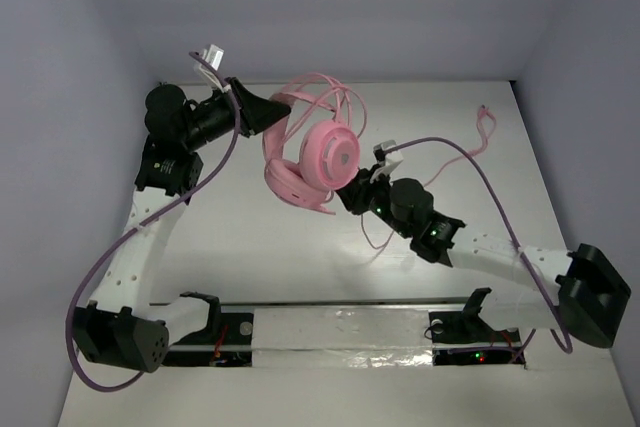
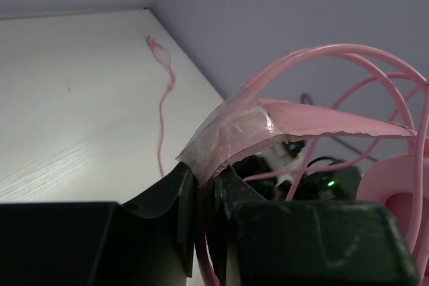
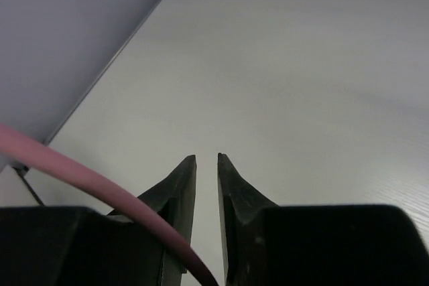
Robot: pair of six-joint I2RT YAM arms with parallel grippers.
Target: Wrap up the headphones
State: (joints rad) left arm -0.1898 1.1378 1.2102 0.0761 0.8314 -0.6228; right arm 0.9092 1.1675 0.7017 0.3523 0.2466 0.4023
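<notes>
Headphones: 1 set, 2 earcups, 1 cord

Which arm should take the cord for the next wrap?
Right. The left gripper is shut on the headphones, holding them by the band. The right gripper is slightly parted with nothing between its tips, and the cord already crosses one finger.

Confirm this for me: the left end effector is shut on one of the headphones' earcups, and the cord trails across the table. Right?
Not quite. The left end effector is shut on the headband of the headphones, not on an earcup; the left wrist view shows this. The cord trails across the table, as you said.
</notes>
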